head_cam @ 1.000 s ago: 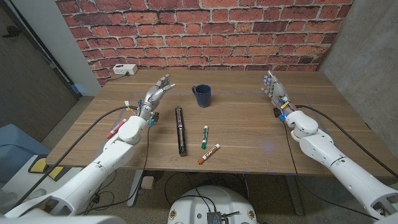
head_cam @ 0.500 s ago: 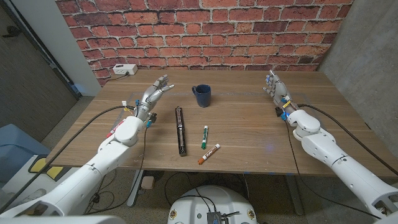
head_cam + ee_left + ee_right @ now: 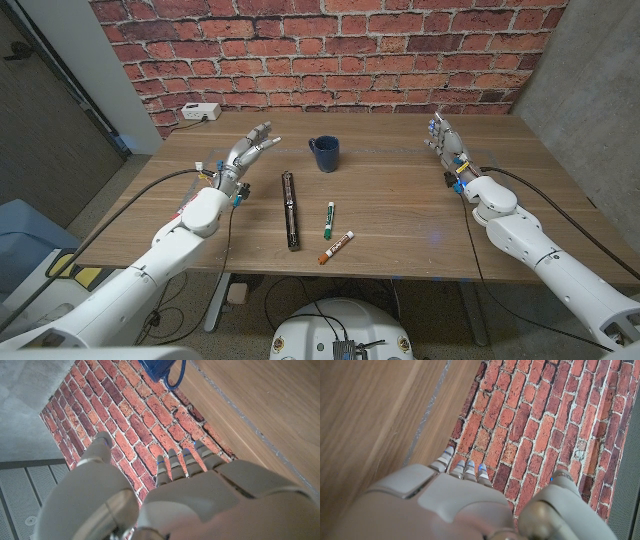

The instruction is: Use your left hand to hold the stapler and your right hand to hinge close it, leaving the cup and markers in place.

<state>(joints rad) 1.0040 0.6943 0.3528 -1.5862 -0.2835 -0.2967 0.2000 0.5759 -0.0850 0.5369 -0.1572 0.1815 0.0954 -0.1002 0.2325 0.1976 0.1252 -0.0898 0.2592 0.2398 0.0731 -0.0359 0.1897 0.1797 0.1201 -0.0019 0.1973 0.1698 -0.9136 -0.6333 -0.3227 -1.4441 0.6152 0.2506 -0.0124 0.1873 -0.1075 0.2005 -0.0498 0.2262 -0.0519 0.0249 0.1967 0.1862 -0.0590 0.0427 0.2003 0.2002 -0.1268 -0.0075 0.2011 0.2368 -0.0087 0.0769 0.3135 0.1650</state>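
Reaching for the stapler (image 3: 290, 209), the empty, spread left hand (image 3: 252, 146) could clip the nearby cup (image 3: 324, 153); right hand (image 3: 441, 137) waits apart, fingers spread.

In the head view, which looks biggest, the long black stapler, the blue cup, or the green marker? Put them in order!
Largest to smallest, as they look in the head view:
1. The long black opened-out stapler, by far the longest.
2. The dark blue cup, shorter but wider.
3. The green-capped white marker, thin and small.
The cup sits farther from the camera, so its rank above the marker is less certain.
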